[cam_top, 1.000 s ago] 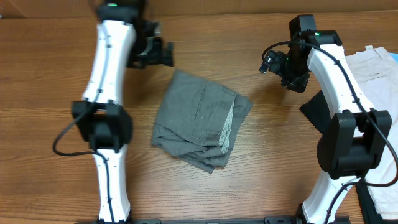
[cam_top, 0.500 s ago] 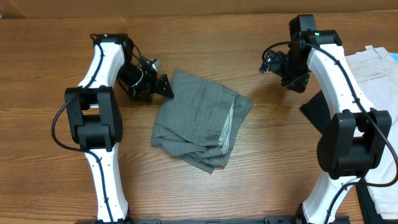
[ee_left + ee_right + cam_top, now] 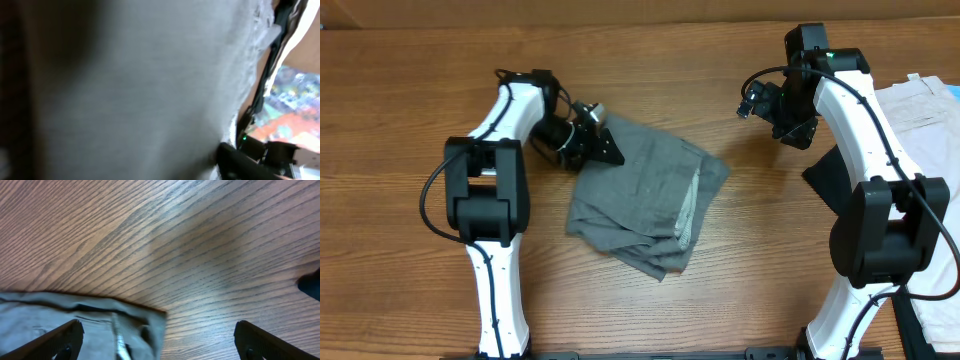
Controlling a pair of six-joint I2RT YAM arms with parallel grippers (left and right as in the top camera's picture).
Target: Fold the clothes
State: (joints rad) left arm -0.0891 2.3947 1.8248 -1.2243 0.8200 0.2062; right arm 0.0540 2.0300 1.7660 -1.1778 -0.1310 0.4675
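- Grey shorts (image 3: 645, 205), bunched into a loose, partly folded heap on the wooden table (image 3: 400, 250), lying between the 2 arms.
- Paler strip of hem or lining showing down the right side of the heap, with a stitched seam running across its upper face.
- Left gripper (image 3: 603, 132) low and tilted at the far-left corner of the grey shorts, meeting the cloth edge there in the overhead view.
- Left wrist view filled almost wholly with blurred grey fabric, pressed close to the lens, with its own fingers not made out.
- Left fingers still spread but closing, not yet pinching the cloth.
- Right gripper (image 3: 157, 339) held off beyond the far-right corner of the grey shorts, apart from them, over bare wood.
- Right fingertips (image 3: 65, 337) spread wide, gripping nothing, with only table grain and 1 corner of the grey shorts lying below them.
- Cream-white shorts (image 3: 925, 120) well to the right of the grey shorts, partly hidden behind the right arm.
- Black garment (image 3: 820, 180) also to the right of the grey shorts, nearer than the cream-white pair, mostly covered by the right arm.
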